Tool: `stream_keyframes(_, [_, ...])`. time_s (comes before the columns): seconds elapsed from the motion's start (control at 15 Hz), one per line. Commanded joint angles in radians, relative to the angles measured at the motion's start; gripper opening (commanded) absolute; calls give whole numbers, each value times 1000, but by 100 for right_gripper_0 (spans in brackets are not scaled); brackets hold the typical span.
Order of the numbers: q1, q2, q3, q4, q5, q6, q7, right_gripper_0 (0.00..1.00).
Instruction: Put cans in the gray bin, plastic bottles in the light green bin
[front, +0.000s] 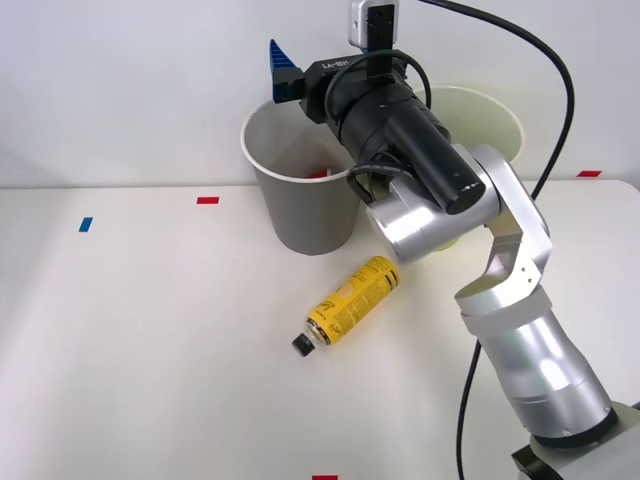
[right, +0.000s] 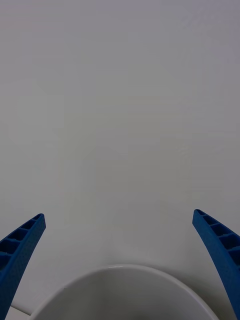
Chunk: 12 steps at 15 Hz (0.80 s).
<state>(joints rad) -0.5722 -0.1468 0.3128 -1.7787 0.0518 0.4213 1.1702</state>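
Cans: we are seeing a sliver of red (front: 318, 174) showing inside the gray bin (front: 300, 215), low against its inner wall; we cannot tell more of it. We are taking the gray bin as our landmark. It is standing upright on the white table (front: 150, 340). Right gripper (front: 283, 70) is hanging above the bin's far rim, its blue ribbed fingers (right: 20, 250) spread wide apart and holding nothing. Yellow bottle (front: 352, 300) is lying on its side on the table in front of the gray bin, black cap pointing away from it. Light green bin (front: 495, 120) is standing just beside the gray bin, largely covered by the arm.
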Motion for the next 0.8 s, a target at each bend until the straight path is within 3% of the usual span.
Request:
stream_keyframes(0.07, [121, -96, 11, -168, -58, -3, 14, 100])
stream_keyframes(0.4, [443, -283, 6, -475, -41, -30, 8, 100])
stream_keyframes(0.6, [653, -304, -37, -518, -38, -197, -9, 100])
stream_keyframes(0.8, [856, -274, -109, -518, -41, -363, -18, 100])
